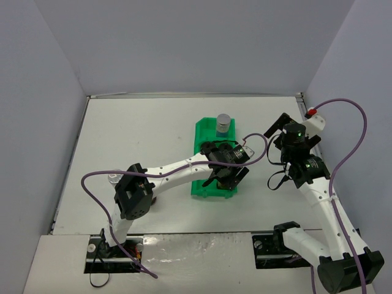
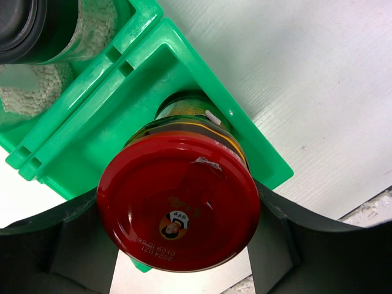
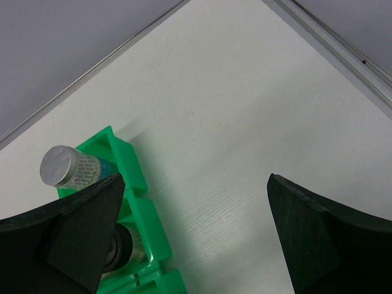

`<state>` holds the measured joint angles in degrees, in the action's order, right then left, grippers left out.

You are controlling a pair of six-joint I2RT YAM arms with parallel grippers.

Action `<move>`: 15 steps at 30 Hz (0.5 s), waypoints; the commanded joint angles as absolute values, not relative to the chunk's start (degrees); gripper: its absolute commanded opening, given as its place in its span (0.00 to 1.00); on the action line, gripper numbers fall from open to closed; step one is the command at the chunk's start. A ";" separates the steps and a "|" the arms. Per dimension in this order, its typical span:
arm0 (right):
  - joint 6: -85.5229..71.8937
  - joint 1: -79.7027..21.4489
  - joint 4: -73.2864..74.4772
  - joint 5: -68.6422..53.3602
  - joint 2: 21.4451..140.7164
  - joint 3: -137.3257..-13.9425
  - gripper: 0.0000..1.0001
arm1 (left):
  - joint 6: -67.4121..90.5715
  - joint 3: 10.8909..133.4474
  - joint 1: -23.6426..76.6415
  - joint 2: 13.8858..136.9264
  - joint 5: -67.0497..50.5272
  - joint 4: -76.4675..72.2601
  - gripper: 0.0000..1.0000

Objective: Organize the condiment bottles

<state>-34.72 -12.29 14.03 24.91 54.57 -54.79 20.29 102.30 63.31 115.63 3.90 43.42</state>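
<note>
left wrist view: the left gripper (image 2: 177, 223) clamps a red-capped jar (image 2: 177, 208) by its sides near the cap, lower end inside the end compartment of the green bin (image 2: 184, 67); rigid, smooth, probably glass and weighty, so a firm hold on the body suits; the right gripper (image 3: 195, 184) hangs wide open, empty, beside the bin.
</note>
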 commanded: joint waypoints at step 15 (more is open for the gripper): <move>-35.60 -11.87 11.94 27.19 55.04 -56.30 1.00 | 19.60 102.66 63.30 110.44 4.15 38.90 0.73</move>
<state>-34.72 -12.29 14.04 24.95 54.59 -54.78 20.19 101.92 63.31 115.49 3.89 42.82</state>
